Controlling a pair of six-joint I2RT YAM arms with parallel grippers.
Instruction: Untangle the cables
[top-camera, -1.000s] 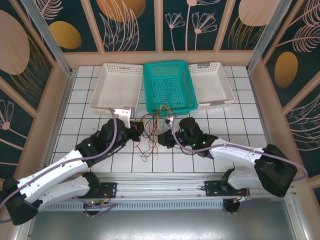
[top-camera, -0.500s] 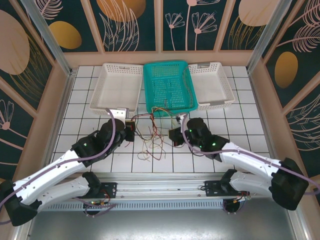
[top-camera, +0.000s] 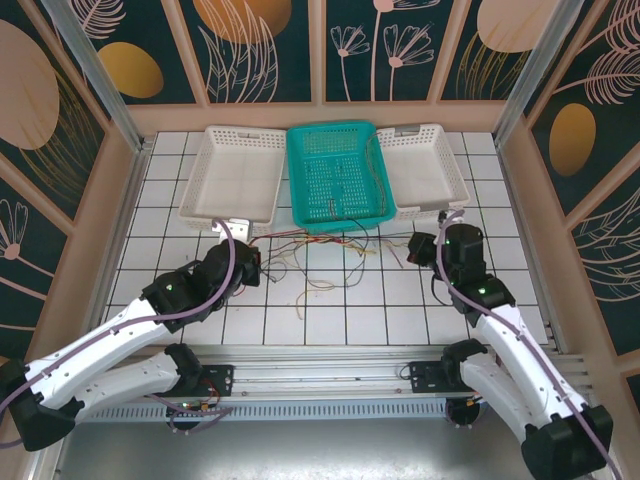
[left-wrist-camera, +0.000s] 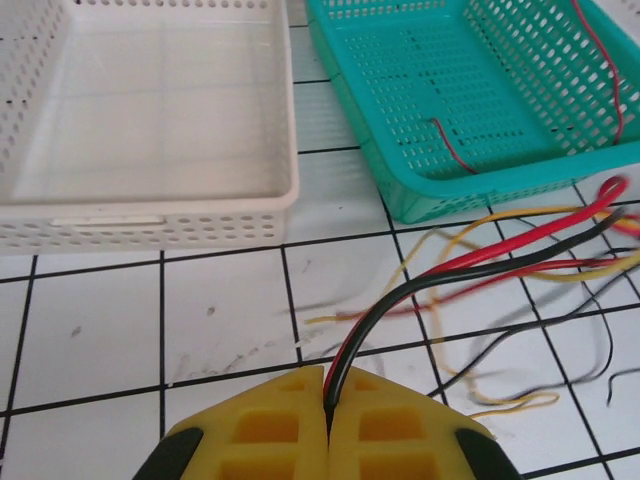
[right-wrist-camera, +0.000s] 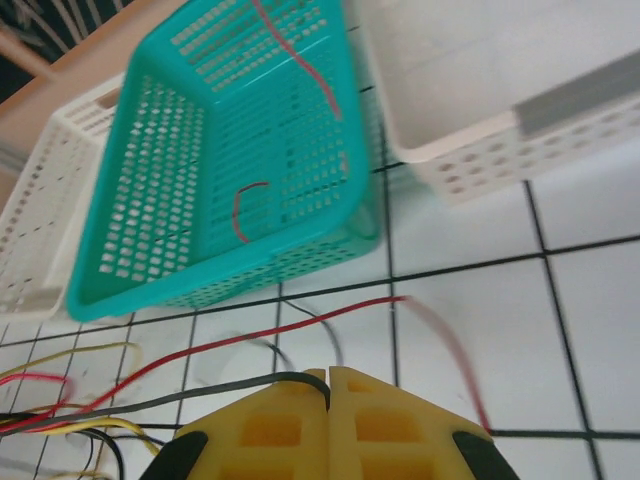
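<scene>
The thin, limp cables (top-camera: 320, 248) in red, black, yellow and orange lie strung out on the white tiled bench (top-camera: 170, 250), just in front of the teal perforated plastic basket (top-camera: 310, 180). Two loose red strands lie inside it. The left gripper (left-wrist-camera: 328, 388), at the basket's front left, is clamped fully closed on a red and a black strand together. The right gripper (right-wrist-camera: 328, 385), at its front right, is pinched closed on what looks like a black strand. Held from opposite sides like this, the bundle is drawn sideways, probably so that the crossings open out. The basket's front wall sits close behind the wires, and white plastic baskets (top-camera: 235, 170) flank it. The free room therefore lies toward the near bench edge and out to either side.
</scene>
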